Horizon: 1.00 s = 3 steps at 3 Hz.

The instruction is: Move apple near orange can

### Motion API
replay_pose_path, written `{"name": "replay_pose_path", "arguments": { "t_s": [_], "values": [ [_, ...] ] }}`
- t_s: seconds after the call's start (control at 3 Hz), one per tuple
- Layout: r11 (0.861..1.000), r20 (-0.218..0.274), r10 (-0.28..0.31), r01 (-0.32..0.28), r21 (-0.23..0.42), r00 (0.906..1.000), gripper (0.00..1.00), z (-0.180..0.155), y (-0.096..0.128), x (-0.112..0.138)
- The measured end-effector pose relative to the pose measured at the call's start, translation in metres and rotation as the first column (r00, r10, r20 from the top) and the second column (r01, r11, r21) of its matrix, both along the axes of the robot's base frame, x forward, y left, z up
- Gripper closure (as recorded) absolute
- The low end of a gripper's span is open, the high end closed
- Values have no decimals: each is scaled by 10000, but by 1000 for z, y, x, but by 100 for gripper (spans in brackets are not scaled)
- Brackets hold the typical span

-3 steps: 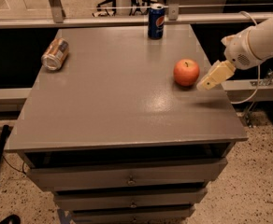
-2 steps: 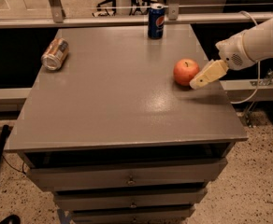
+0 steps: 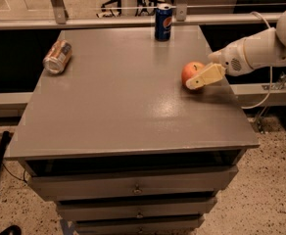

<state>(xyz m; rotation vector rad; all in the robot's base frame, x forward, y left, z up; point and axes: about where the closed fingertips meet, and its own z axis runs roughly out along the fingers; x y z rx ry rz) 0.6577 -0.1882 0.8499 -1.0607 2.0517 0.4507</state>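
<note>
Reaching in from right, claw (image 3: 202, 77) sits low against apple (image 3: 191, 71), likely to grasp it. Claw state: mostly open, cannot tell if closing. Orange can (image 3: 58, 57) lies on side far left of claw. You must carry apple across table (image 3: 123, 116).

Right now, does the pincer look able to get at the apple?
Probably yes. The pincer is low over the right side of the table, right beside the apple, with nothing between them. The orange can lies far left and the blue can stands at the back, both out of the way.
</note>
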Motion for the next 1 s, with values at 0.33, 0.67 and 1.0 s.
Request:
{"name": "replay_pose_path", "arguments": {
  "t_s": [0.33,0.67,1.0],
  "values": [
    [9991,-44,95,-93,407,9999,41,-3,9,0],
    [9978,109,208,-215,621,9997,64,0,14,-3],
    [9971,555,286,-324,688,9980,87,17,16,-7]
  ]
}}
